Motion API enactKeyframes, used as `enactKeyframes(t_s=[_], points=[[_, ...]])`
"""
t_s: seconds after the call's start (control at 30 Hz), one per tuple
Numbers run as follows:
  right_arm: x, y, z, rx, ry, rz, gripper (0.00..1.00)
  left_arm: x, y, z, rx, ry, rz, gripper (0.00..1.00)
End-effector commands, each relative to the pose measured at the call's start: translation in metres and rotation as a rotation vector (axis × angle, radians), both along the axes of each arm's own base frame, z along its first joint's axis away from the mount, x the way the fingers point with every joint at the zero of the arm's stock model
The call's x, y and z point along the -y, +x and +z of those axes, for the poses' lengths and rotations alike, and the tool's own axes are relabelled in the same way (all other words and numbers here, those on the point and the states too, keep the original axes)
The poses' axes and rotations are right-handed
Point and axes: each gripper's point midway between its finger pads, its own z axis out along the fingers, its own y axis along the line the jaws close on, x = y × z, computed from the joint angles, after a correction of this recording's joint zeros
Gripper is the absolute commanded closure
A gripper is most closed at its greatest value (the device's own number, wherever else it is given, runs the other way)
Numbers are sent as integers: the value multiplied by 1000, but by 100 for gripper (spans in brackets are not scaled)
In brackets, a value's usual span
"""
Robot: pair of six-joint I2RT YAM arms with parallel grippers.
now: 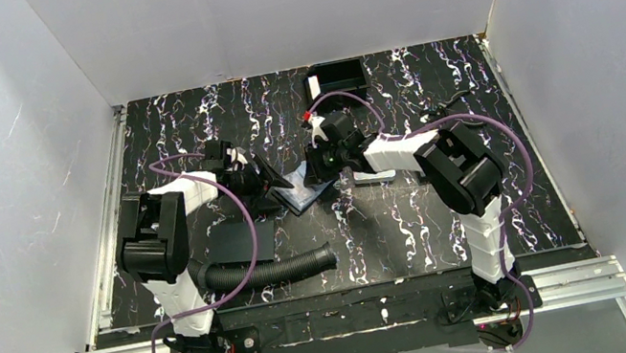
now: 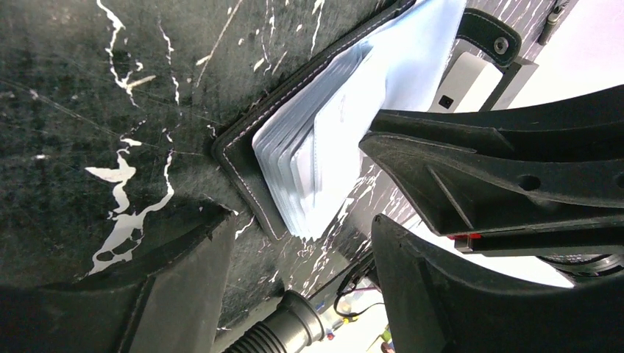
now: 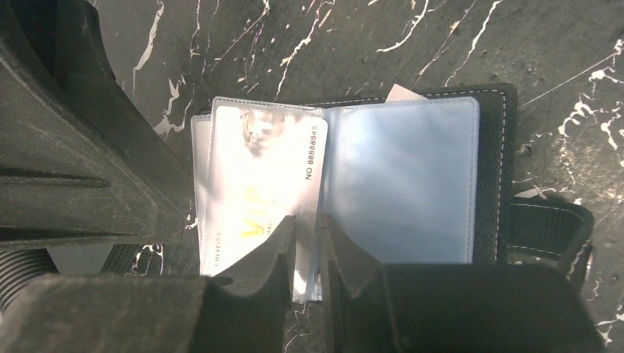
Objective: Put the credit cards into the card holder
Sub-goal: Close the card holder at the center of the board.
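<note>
As the top view shows it, we find the small black bifold card holder (image 1: pixel 300 193) lying open on the black marbled counter (image 1: pixel 415 226) between the two arms, its pale bluish leaves fanned upward. The left gripper (image 1: pixel 257 169) sits at the holder's nine o'clock and the right gripper (image 1: pixel 320 170) at its one o'clock, both close against it. Their spread is too small to read here. A flat black square pad (image 1: pixel 243 242) lies at the holder's seven o'clock.

From the left wrist we see the stack of clear plastic sleeves (image 2: pixel 316 154) bound inside the stitched black cover. The closing tab (image 2: pixel 486 37) is at one o'clock, with a silver-grey case (image 2: pixel 467 81) just beyond it. The left gripper stands wide and holds nothing.

From the right wrist, a whitish card (image 3: pixel 257 169) printed VIP in gold lies on the left leaf, seemingly within its sleeve. The right gripper is narrow, its fingers (image 3: pixel 268 254) pinched on the card's right-hand edge. We cannot tell whether they hold the card alone or the sleeve with it. The right-hand sleeve (image 3: pixel 401 184) looks empty.

We judge that one card is nearly seated. No other loose cards show, so we cannot say how many remain.
</note>
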Motion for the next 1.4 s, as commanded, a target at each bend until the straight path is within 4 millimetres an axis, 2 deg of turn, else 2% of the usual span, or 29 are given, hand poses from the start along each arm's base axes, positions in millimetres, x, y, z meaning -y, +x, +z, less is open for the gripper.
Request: enactKeyframes(t_s=[0.0,0.2,0.4,0.5,0.67,0.83,1.0,1.13,1.37], points=[[29,-10,-47,-72,-126,-49,76,5,0,-10,9,-13,-8,33],[29,-12,-49,-83,-120,-44,76,28,8,2,41,-132,-38,34],[23,-15,-42,-99,-78,-38,75,36,14,35,136,-141,-50,37],[16,-17,-34,-113,-31,-35,72,38,19,55,179,-154,-39,39],[8,-19,-19,-125,31,-30,65,41,25,78,234,-167,-33,38],[5,-18,-5,-145,78,-48,56,50,30,78,217,-181,-46,36],[8,-13,7,-163,102,-82,51,59,35,77,213,-186,-58,36],[26,-1,12,-198,98,-166,48,66,43,84,231,-186,-61,36],[57,19,38,-200,100,-218,45,82,51,83,225,-197,-81,36]])
